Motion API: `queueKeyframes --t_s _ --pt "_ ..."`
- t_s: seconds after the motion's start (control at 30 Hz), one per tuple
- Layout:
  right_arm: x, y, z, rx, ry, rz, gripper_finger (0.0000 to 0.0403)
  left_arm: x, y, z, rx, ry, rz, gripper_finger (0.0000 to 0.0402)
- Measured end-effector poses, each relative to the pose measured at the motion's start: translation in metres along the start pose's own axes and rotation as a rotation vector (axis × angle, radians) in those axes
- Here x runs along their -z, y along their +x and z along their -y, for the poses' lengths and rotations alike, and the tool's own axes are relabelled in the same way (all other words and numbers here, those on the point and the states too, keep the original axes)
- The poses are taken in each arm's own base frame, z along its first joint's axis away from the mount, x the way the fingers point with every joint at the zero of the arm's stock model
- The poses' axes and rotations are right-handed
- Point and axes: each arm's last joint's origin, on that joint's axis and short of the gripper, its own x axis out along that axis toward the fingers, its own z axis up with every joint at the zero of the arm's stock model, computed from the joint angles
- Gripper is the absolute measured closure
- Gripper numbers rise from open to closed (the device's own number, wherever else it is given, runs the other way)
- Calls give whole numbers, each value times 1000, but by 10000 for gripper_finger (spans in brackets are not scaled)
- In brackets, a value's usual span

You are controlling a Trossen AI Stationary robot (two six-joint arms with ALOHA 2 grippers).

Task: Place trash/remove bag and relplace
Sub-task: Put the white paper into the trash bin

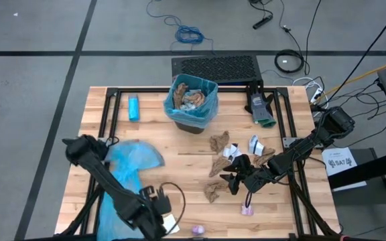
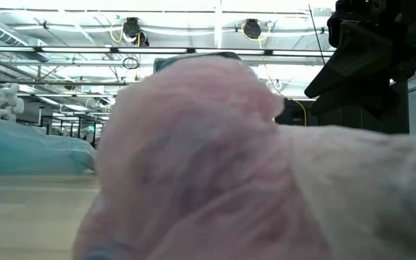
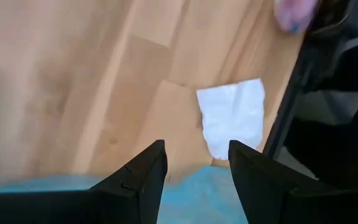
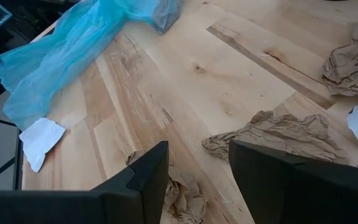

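Progress: partly done, by my reading. The bin [image 1: 191, 102], lined with a blue bag, stands at the back of the worktop [image 1: 153, 144] and already holds some crumpled paper. Bag removal and replacement look not yet begun.

Trash still out: brown paper wads [image 1: 219, 142] and white bits [image 1: 254, 144] scattered right of centre; one brown wad [image 1: 212, 191] near the front; pink wrappers [image 1: 247, 211] at the front edge, one of them filling the low view. A white scrap [image 3: 232, 116] lies by the front left.

Spare blue bag [image 1: 127, 164]: spread flat on the left side.

Right gripper [image 1: 230, 182]: low over the brown wads, fingers parted, grasping nothing; a wad [image 4: 182, 199] lies just under it.

Left gripper [image 1: 161, 201]: front left, over the bag's edge, fingers apart, empty, arm folded low.
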Motion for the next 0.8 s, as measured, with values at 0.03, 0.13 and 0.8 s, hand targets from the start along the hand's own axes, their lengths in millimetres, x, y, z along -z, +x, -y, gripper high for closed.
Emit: queueKeyframes --t_s 0.03,0.13,0.8 --pt "0 0 0 0 0 0 243 -1 10 4 3 1 -17 226" --pt "0 0 0 -1 0 1 243 -3 37 15 30 24 -53 226" --pt "-1 0 -1 -10 7 6 243 -6 85 24 115 117 -33 226"
